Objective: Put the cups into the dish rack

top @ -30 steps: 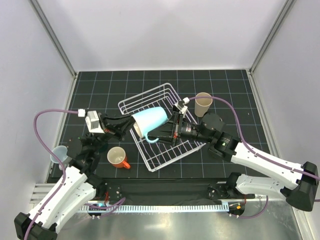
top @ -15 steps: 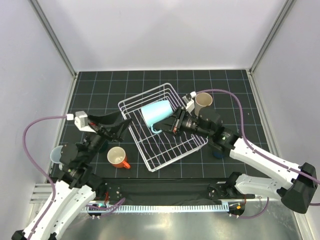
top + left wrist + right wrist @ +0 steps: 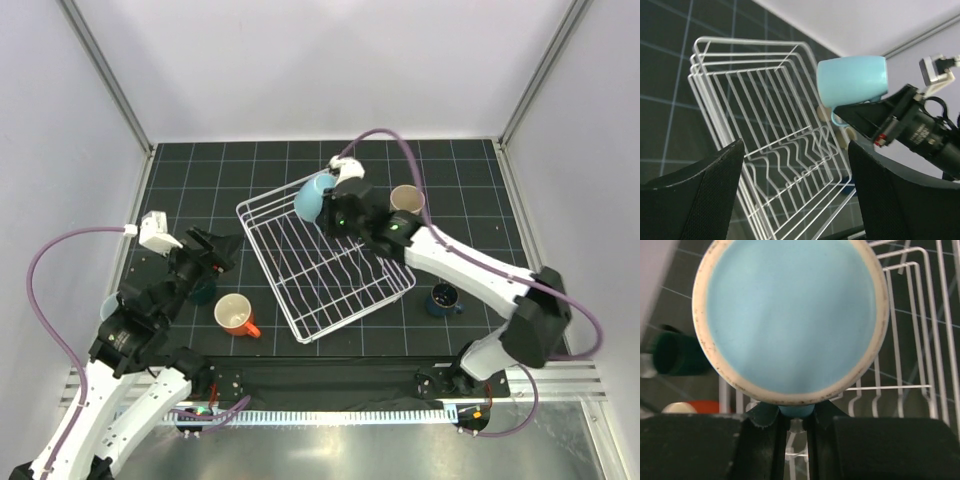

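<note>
Rack (image 3: 330, 265) sits skewed on the dark mat, one corner pointing away from the arms. Blue mug (image 3: 310, 198) is up by that far corner, over the rack's far-left rim. It's tipped on its side & held by the handle in the right pincer (image 3: 328, 208).

Right wrist view: right pincer (image 3: 796, 415) is squeezed together on the handle stub w/ its fingers (image 3: 765, 417) tight on both sides. The mug's round end (image 3: 790, 320) fills most of the view, rack wires behind it.

Left wrist view: mug (image 3: 852, 80) hangs above the rack's far edge, handle pointing down. Looks lifted off the wires, but can't tell for sure.

Left pincer (image 3: 213, 247) is just off the rack's left corner, aimed at it. Jaws are spread wide w/ nothing btw them; only rack wires show past its black fingers (image 3: 705, 195).

Other cups, all outside the rack:
- Orange mug (image 3: 235, 315): upright, near the rack's near-left side.
- Dark green cup (image 3: 203, 290): a bit further left of the rack, partly hidden under the left arm.
- Beige tumbler (image 3: 407, 200): upright, close off the rack's far-right side.
- Navy mug (image 3: 443, 298): just past the rack's right corner, not touching it.
</note>
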You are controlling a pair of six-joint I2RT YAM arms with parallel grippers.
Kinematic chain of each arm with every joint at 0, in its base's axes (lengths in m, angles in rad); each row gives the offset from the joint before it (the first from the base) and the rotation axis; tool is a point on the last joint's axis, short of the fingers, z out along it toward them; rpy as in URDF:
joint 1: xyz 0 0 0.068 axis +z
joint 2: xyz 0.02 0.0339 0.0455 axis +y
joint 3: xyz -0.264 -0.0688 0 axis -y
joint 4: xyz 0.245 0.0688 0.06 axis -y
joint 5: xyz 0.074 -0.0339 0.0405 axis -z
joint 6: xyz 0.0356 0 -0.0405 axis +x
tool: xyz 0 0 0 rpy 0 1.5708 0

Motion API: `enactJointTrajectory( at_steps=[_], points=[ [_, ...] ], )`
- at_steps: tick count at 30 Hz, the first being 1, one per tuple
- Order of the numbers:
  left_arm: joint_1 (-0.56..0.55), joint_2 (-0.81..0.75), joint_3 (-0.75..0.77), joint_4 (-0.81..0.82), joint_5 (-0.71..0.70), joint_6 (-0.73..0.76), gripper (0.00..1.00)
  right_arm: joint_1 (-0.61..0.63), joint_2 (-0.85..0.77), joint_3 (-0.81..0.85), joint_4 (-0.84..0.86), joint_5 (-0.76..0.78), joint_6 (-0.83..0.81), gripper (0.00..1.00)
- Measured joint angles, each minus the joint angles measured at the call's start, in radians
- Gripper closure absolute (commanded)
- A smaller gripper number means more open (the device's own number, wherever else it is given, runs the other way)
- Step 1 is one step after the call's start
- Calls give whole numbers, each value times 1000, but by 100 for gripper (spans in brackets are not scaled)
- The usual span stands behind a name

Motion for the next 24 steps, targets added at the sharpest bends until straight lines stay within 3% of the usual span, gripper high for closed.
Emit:
enactJointTrajectory(
  at_steps=[10, 24],
  points=[
    [0, 77, 111, -295, -3, -16, 13, 2, 235, 0, 27, 146, -289, 96],
    [0, 69, 103, -417, 4, -43, 15, -96, 447, 82, 98, 154, -362, 96]
  ],
)
